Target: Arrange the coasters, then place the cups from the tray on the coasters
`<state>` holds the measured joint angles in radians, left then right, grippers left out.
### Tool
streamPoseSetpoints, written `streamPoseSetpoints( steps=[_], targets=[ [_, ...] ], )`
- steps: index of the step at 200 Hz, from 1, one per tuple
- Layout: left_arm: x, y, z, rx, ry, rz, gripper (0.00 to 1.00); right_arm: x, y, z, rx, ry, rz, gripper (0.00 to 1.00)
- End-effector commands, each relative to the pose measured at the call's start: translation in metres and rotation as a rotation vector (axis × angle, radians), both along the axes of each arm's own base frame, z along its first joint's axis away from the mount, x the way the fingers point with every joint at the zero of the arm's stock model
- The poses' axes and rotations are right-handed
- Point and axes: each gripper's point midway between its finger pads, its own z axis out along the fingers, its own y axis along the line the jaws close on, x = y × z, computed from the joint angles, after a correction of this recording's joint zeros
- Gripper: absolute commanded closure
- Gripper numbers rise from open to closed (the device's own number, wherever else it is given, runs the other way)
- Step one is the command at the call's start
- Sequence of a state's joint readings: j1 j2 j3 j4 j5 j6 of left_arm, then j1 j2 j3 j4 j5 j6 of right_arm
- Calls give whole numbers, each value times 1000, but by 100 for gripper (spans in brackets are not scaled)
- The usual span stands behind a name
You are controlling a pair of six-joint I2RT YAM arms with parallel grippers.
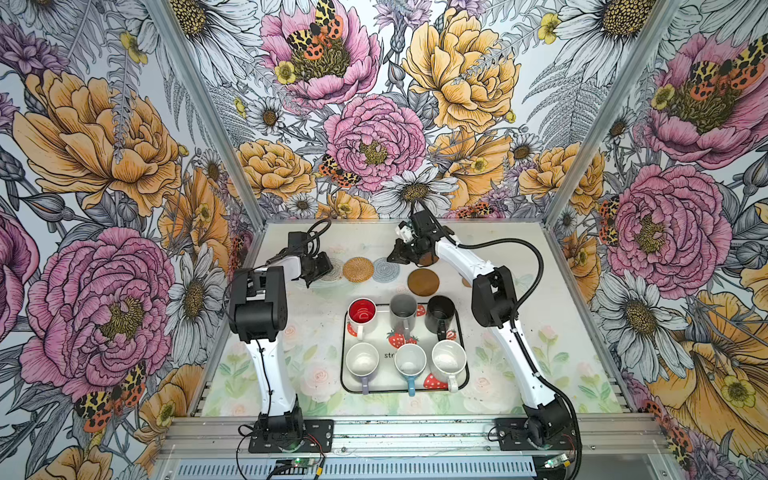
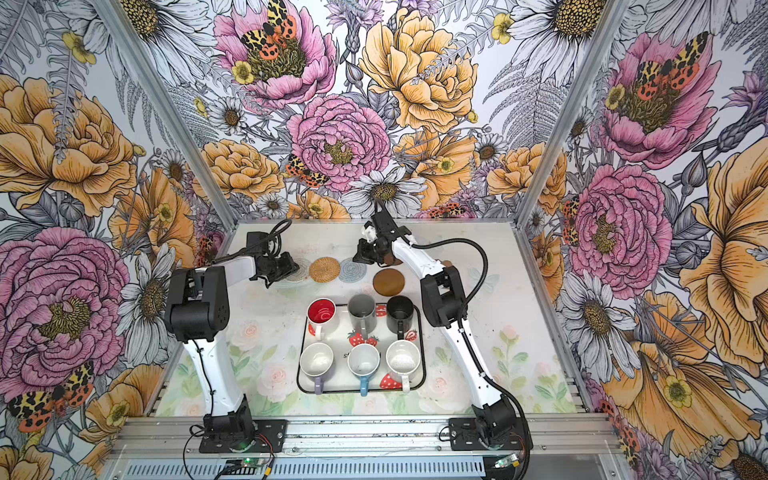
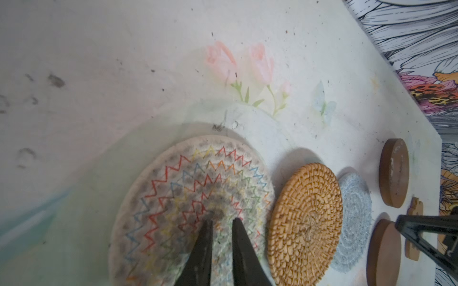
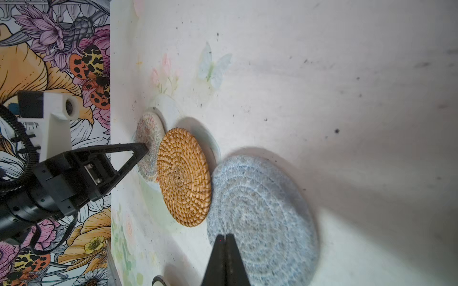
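Observation:
Along the back lie the coasters: a whitish one with zigzag stitching [image 3: 173, 188], a tan woven one [image 1: 358, 269], a grey woven one [image 1: 386, 269], two brown discs [image 1: 423, 281] [image 3: 394, 173] and a tan paw-shaped one [image 3: 414, 213]. My left gripper [image 3: 223, 220] hovers over the middle of the zigzag coaster, fingers narrowly apart and empty. At the grey coaster's [image 4: 265, 213] edge my right gripper [image 4: 225, 235] is shut on nothing. Several cups stand on the tray [image 1: 342, 374]: red-inside white [image 1: 361, 311], grey [image 1: 403, 309], black [image 1: 440, 309], lilac [image 1: 362, 360], light blue [image 1: 410, 360], speckled white [image 1: 449, 359].
Flowered walls close the table on three sides, just behind the coaster row. The right arm [image 1: 465, 259] reaches over the far brown disc and hides part of the paw-shaped coaster in both top views. Both arm bases sit at the front rail.

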<state>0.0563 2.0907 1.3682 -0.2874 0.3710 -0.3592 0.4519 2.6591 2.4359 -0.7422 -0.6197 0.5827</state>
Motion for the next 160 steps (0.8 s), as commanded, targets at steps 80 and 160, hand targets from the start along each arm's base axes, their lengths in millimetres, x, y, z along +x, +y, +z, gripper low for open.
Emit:
streamPoseSetpoints(
  steps=[80, 160],
  targets=[
    [5, 27, -9, 2, 30, 76, 83, 1, -9, -40, -110, 19, -41, 96],
    [5, 25, 3, 8, 15, 69, 83, -6, -19, -58, -160, 66, -55, 98]
  ],
)
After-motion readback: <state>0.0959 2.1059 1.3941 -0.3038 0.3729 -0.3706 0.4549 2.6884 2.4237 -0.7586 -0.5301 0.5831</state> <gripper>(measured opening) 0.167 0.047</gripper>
